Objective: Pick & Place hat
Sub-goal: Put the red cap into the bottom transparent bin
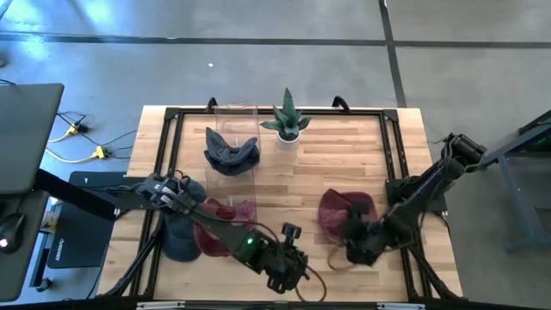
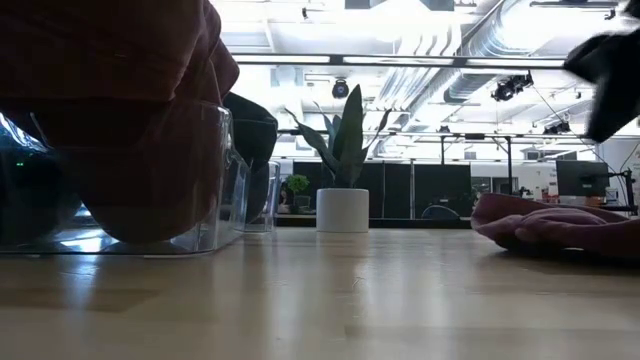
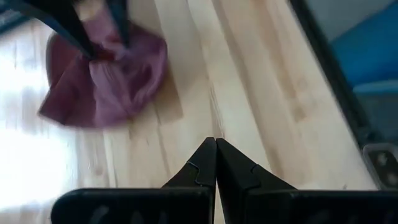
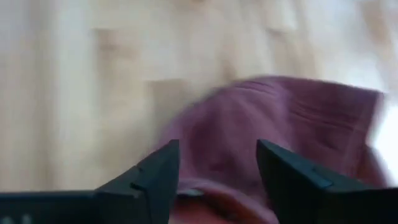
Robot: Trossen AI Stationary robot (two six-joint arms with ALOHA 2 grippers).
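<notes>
Hat (image 1: 346,210), maroon, lies crumpled on the table (image 1: 336,164) at its right side, the right gripper (image 1: 362,244) just at its near edge; the left gripper (image 1: 288,269) waits by the front edge. Low view shows the hat's folded body. Left wrist view: its fingers pressed together. Right wrist view alone shows the approach step (fingers spread above the fabric, probably not touching); next, descend and pinch.
</notes>
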